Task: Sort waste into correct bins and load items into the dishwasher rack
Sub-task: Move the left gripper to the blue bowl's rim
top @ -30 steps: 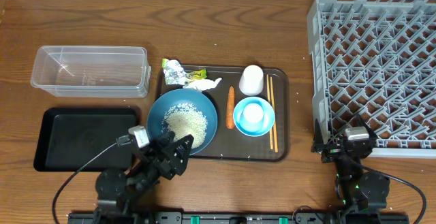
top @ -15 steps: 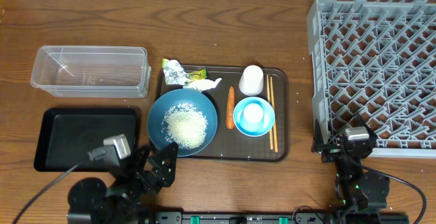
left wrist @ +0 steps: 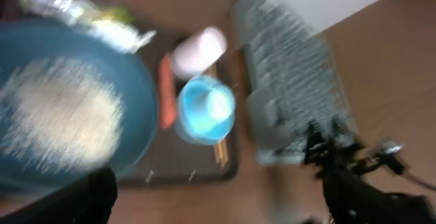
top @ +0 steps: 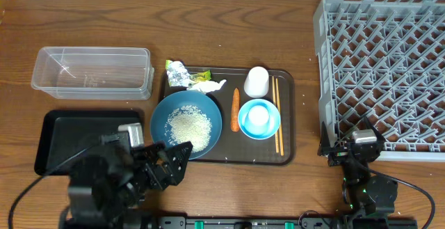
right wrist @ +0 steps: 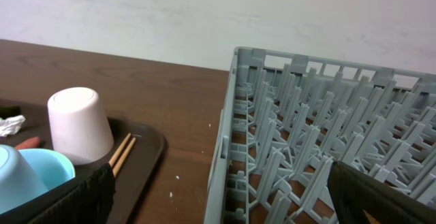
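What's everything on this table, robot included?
clear tub: one, see-through, far left
black tray: one, black, near left
serving tray: one, dark brown, centre
dark-blue bowl: one, serving tray's left
rice: one heap, white, in dark-blue bowl
carrot: one, orange, between the bowls
light-blue bowl: one, right of carrot
white cup: one, behind light-blue bowl
chopsticks: two, wooden, serving tray's right edge
wrapper: one, silver and yellow-green, serving tray's far-left corner
tissue: one, white, beside wrapper
rack: one, grey, far right
left fingers: two, black, open, near dark-blue bowl
right fingers: two, black, open, near rack
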Action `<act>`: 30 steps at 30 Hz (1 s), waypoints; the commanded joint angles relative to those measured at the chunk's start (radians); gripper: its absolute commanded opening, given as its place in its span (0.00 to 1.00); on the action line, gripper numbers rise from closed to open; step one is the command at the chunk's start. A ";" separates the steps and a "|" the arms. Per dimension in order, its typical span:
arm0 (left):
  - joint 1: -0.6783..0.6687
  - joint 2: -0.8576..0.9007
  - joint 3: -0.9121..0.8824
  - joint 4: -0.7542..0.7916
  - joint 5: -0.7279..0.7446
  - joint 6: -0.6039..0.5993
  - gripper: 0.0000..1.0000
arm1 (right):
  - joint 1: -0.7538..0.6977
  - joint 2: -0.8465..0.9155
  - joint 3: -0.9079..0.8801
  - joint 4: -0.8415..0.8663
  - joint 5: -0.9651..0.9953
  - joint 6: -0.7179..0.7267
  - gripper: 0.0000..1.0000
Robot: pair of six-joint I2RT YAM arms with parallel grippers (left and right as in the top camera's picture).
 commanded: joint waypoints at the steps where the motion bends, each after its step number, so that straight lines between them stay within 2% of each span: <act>1: -0.003 0.129 0.095 -0.099 -0.100 0.114 0.99 | -0.008 -0.008 -0.001 -0.005 0.006 -0.013 0.99; 6: -0.003 0.321 0.237 -0.262 -0.227 0.142 0.99 | -0.008 -0.008 -0.001 -0.005 0.006 -0.013 0.99; 12: -0.003 0.436 0.253 -0.240 -0.229 0.136 0.99 | -0.008 -0.008 -0.001 -0.005 0.006 -0.013 0.99; 16: -0.003 0.492 0.253 -0.253 -0.229 0.069 0.99 | -0.008 -0.008 -0.001 -0.005 0.006 -0.013 0.99; 21: -0.013 0.546 0.252 -0.275 -0.094 0.056 0.99 | -0.008 -0.008 -0.001 -0.005 0.006 -0.013 0.99; 23: -0.056 0.560 0.252 -0.276 -0.075 0.083 0.99 | -0.008 -0.008 -0.001 -0.005 0.006 -0.013 0.99; 26: -0.152 0.563 0.251 -0.277 -0.126 0.086 0.99 | -0.008 -0.008 -0.001 -0.005 0.006 -0.013 0.99; 30: -0.305 0.565 0.251 -0.278 -0.301 -0.036 0.99 | -0.008 -0.008 -0.001 -0.005 0.006 -0.013 0.99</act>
